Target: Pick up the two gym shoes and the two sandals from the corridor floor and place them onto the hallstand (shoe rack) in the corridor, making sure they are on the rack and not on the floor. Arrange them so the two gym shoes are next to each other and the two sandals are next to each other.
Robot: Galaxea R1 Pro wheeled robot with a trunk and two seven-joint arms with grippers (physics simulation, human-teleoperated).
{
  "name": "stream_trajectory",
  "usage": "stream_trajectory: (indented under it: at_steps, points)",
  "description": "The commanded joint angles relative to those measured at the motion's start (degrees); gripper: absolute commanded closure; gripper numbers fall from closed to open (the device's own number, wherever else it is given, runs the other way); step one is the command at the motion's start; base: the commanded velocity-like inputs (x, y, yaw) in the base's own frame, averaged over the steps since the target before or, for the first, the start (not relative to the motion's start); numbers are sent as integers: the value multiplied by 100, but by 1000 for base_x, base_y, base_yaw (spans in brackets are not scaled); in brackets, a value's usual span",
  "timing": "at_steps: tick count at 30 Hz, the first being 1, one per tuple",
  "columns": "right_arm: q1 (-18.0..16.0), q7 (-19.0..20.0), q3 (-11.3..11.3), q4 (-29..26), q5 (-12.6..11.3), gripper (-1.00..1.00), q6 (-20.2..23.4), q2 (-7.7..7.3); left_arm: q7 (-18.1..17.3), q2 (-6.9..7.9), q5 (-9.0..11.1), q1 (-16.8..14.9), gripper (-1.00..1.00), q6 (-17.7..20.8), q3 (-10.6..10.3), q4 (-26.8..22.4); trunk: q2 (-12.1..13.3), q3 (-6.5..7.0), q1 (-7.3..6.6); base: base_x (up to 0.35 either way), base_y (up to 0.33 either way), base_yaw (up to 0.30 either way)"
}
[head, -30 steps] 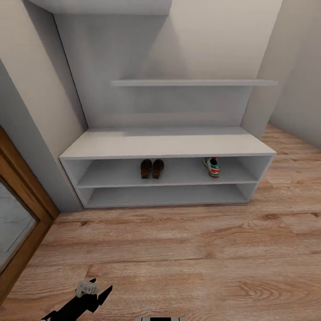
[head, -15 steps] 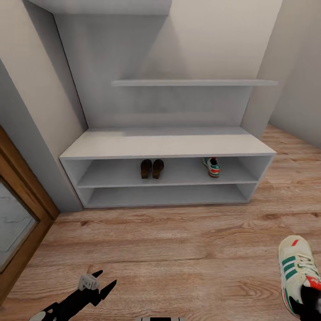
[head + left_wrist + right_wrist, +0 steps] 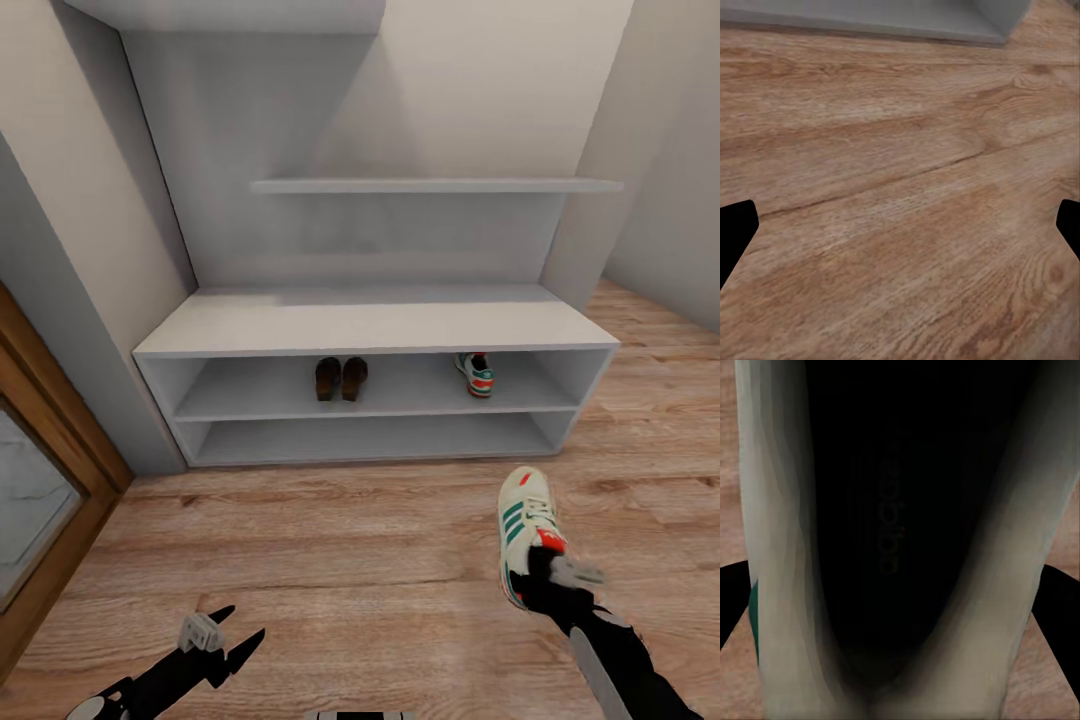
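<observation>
Clamped at the heel, my right gripper [image 3: 548, 572] carries one gym shoe [image 3: 524, 530] above the corridor floor [image 3: 350, 560], short of the hallstand [image 3: 370, 325]. Its upper slot holds the other gym shoe [image 3: 474, 374] and, well apart, both sandals [image 3: 341, 378]. My left gripper [image 3: 228, 640] hangs spread, empty.

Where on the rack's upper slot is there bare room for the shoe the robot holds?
On the hallstand, the upper slot is bare between the sandals and the shelved gym shoe, and left of the sandals. The right pincer holds the second gym shoe.
</observation>
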Motion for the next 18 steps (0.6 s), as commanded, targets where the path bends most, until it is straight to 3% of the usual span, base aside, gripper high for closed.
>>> stream_trajectory:
  at_steps: [1, 5, 9, 12, 18]
  points:
    - [-238, -241, 101, 49, -35, 100, 261, 143, -24, -3, 5, 1, -100, -21, 4, 7, -2, -5, -1, 0, 0, 0]
    - [-808, -602, 338, 278, -26, 100, 585, 474, -25, -7, -16, 2, -100, -23, -8, 11, -2, -5, -1, 0, 0, 0]
    - [-1491, -806, 555, 720, -21, 100, 705, 680, -26, -13, -28, 3, -100, -23, -22, 12, -2, -5, -1, 0, 0, 0]
    - [-1876, -850, 615, 1002, -31, 100, 730, 731, -19, -23, -35, 3, -100, -22, -41, 36, -2, -5, -1, 0, 0, 0]
    - [-2219, -870, 649, 1259, -50, 100, 739, 760, -5, -57, -51, 3, -100, -20, -59, 84, -2, -5, -1, 0, 0, 0]
